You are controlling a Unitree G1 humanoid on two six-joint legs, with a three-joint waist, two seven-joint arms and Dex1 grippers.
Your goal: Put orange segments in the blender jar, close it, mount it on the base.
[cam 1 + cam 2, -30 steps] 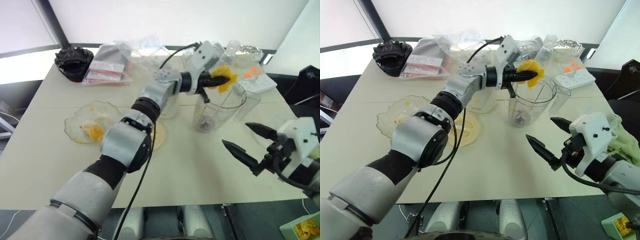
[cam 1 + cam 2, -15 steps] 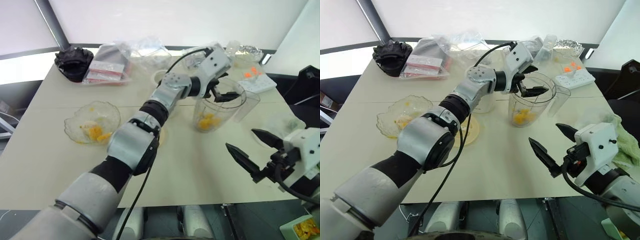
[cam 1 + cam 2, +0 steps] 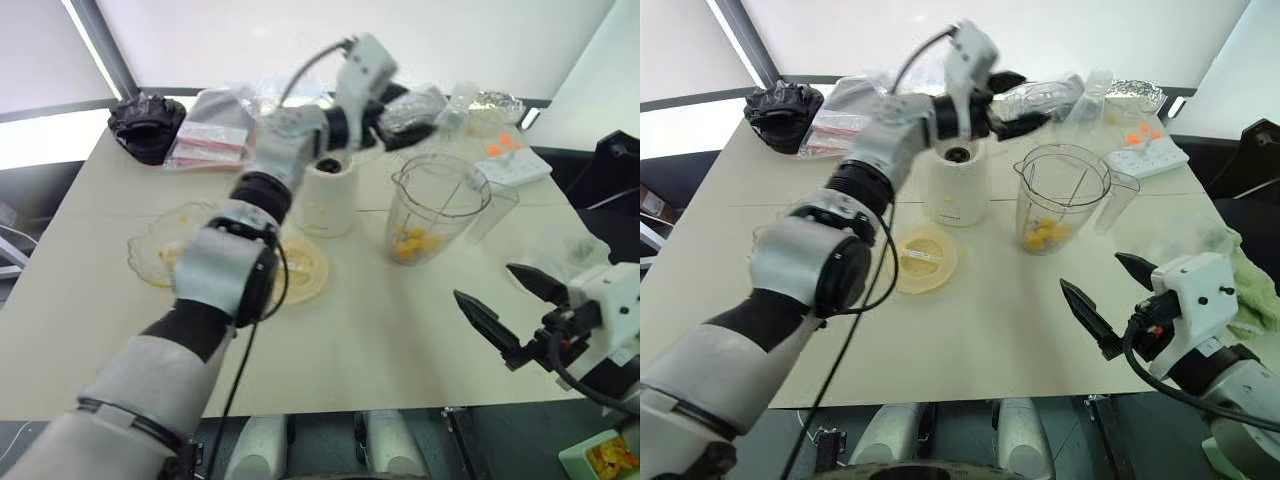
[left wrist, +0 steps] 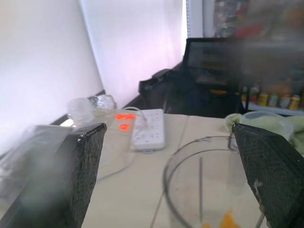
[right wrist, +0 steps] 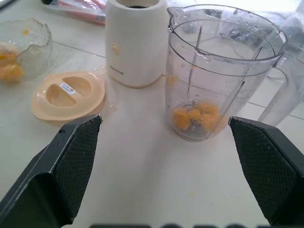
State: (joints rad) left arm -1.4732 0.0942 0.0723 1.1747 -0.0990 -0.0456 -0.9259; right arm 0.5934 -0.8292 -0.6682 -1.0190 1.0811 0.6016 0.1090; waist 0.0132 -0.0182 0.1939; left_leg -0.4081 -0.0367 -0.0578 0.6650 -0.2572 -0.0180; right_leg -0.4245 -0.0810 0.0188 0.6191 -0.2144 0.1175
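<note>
The clear blender jar (image 3: 437,203) stands upright and uncovered on the table, with several orange segments (image 5: 194,116) lying at its bottom. Just left of it stands the cream-white base (image 3: 328,195). My left gripper (image 3: 1018,102) hovers open and empty above the base, behind and left of the jar rim (image 4: 199,156). More orange segments (image 5: 8,71) lie in the wavy glass dish (image 3: 165,250) at the left. My right gripper (image 3: 485,283) is held open and empty over the near right of the table, pointing toward the jar.
A flat cream-yellow lid (image 3: 300,270) lies in front of the base. The jar's clear handle sits at its right side, and a white power strip (image 3: 515,160) behind it. Plastic bags (image 3: 220,125) and a black object (image 3: 148,120) sit at the back left.
My left gripper opened over the jar and let an orange segment fall in. It then pulled up and to the left, and now hovers over the base. The right gripper stayed put.
</note>
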